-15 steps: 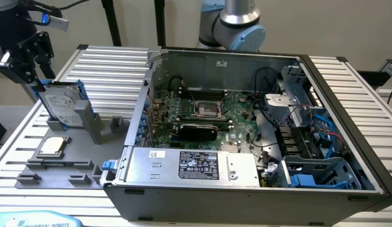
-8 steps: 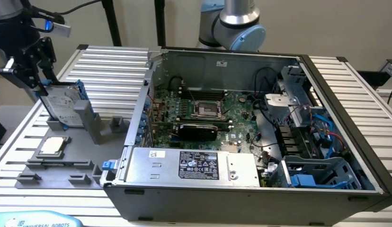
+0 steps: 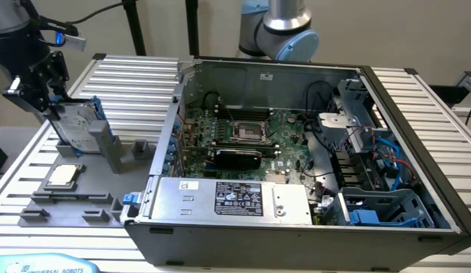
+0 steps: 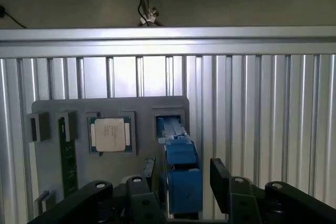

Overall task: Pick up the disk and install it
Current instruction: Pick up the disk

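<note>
Gripper (image 4: 184, 174) jaws stand wide, one on each side of the disk (image 4: 178, 150), holding nothing; whether a pad touches it I cannot tell. The disk stands on edge in its slot in the grey tray (image 4: 105, 106), beside the open case (image 3: 296, 242), on the exterior view's left. By my judgement this is the pick-up step, with the grasp not yet made; closing calls for pads square on the flat faces. Count: one disk, one chip (image 4: 109, 135), one tray, one case.

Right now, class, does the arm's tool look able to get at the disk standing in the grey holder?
Probably yes: the open tool straddles the blue-framed edge of the disk, and nothing seems to lie between its jaws and the disk.
</note>
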